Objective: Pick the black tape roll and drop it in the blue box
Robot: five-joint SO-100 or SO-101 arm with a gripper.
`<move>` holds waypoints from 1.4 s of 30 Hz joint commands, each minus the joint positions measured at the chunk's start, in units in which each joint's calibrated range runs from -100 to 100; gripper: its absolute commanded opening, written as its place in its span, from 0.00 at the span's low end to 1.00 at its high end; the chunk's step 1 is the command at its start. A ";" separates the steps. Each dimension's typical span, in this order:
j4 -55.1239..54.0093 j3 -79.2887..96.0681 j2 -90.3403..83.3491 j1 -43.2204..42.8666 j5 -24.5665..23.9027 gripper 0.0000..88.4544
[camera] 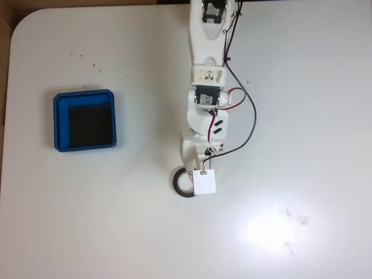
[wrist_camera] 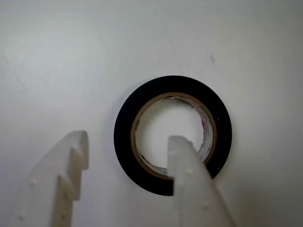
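The black tape roll (camera: 176, 182) lies flat on the white table, partly hidden under the arm's wrist in the fixed view. In the wrist view the black tape roll (wrist_camera: 173, 84) shows its pale inner core. My gripper (wrist_camera: 130, 142) is open over it. One white finger (wrist_camera: 184, 161) reaches over the hole, and the other finger (wrist_camera: 78, 151) stands outside the ring on the left, so the jaws straddle the roll's left wall. The blue box (camera: 57, 122), with its black floor, sits on the left of the fixed view, well apart from the roll.
The white arm (camera: 206, 52) comes down from the top edge, with red and black cables (camera: 253, 113) looping on its right. The table (camera: 302, 87) rounds off at the top left corner. A bright glare spot (camera: 270, 232) lies at the lower right.
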 commanded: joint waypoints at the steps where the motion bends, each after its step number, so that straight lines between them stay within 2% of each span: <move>1: -0.42 -7.00 1.94 1.64 0.37 0.17; 42: -0.50 -8.17 11.06 -0.71 0.37 0.17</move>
